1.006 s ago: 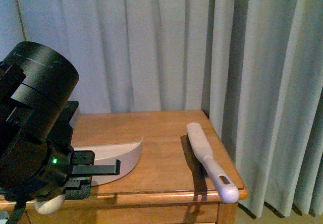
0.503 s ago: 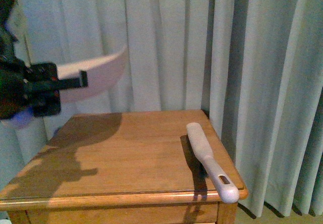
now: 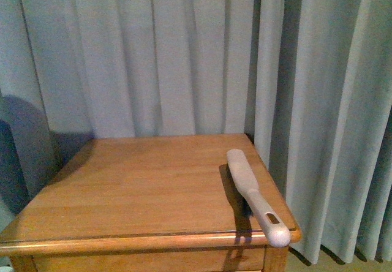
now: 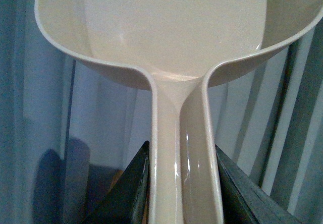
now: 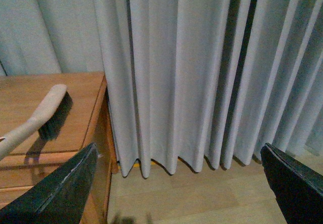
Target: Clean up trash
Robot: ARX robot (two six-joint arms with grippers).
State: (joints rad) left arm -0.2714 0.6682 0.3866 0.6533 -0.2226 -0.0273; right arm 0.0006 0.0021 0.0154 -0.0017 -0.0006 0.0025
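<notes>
The trash is out of view in every frame. In the left wrist view my left gripper (image 4: 182, 193) is shut on the handle of the pinkish-beige dustpan (image 4: 176, 37), whose scoop is held up in front of the curtain and shows nothing inside. My right gripper (image 5: 181, 183) is open over the bare floor beside the table, nothing between its fingers. Neither arm appears in the front view. A pale hand brush (image 3: 254, 192) lies along the right edge of the wooden table (image 3: 135, 186), its handle at the front corner; it also shows as the brush (image 5: 40, 118) in the right wrist view.
Grey curtains (image 3: 184, 51) hang right behind the table and down its right side to the wood floor (image 5: 192, 199). The table's right edge (image 5: 98, 113) stands close to my right gripper.
My left arm has lifted the dustpan off the table, swung it up to the left and out of the front view. The brush has not moved.
</notes>
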